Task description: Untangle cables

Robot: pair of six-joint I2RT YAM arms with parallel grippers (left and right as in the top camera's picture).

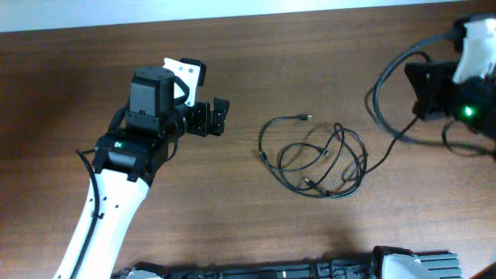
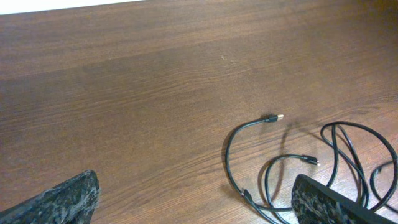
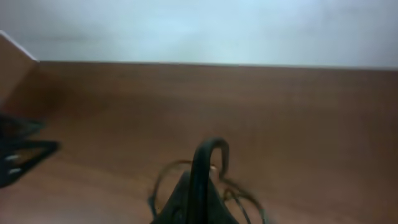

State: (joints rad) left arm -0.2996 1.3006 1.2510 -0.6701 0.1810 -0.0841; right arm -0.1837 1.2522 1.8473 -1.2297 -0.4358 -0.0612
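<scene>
The cables [image 1: 314, 159] are thin black cords with small plug ends. They lie in loose overlapping loops on the brown table, right of centre. One plug end [image 1: 304, 118] points up and to the right. My left gripper [image 1: 212, 117] is open and empty, a short way left of the cables. In the left wrist view its fingers [image 2: 193, 202] stand wide apart, and the cables [image 2: 292, 171] lie ahead near the right finger. My right gripper [image 1: 418, 85] is at the far right, holding a cable. In the blurred right wrist view its jaws [image 3: 199, 196] look shut on a black cable, and the cables [image 3: 239, 193] show faintly beyond them.
A black cable held by the right gripper loops over the table at the upper right. The table's far edge meets a pale wall [image 3: 199, 31]. Dark equipment [image 1: 310, 271] lies along the near edge.
</scene>
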